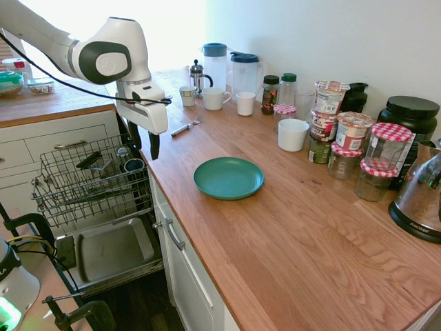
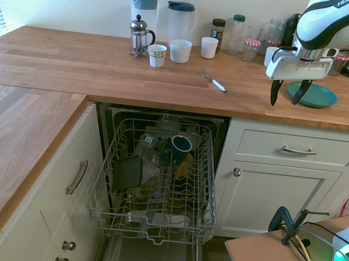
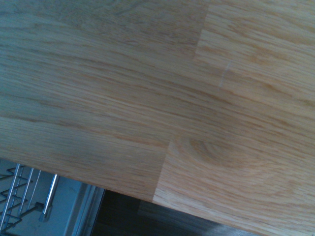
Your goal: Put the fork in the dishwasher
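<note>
Pincer (image 2: 285, 99) spread and empty, I have the fork (image 2: 213, 81) lying ungripped on the worktop (image 2: 136, 79), near the white cups (image 2: 180, 51). Grasping, carrying and placing all remain, though the dishwasher (image 2: 154, 224) already stands open, rack out.

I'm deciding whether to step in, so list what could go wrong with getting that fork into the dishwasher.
The fork lies flat on the counter, so the end effector might close on wood or skid it.
Its route down to the rack crosses the counter edge, which it could clip.
The rack's wires leave gaps; the slim fork might slip through.
</note>
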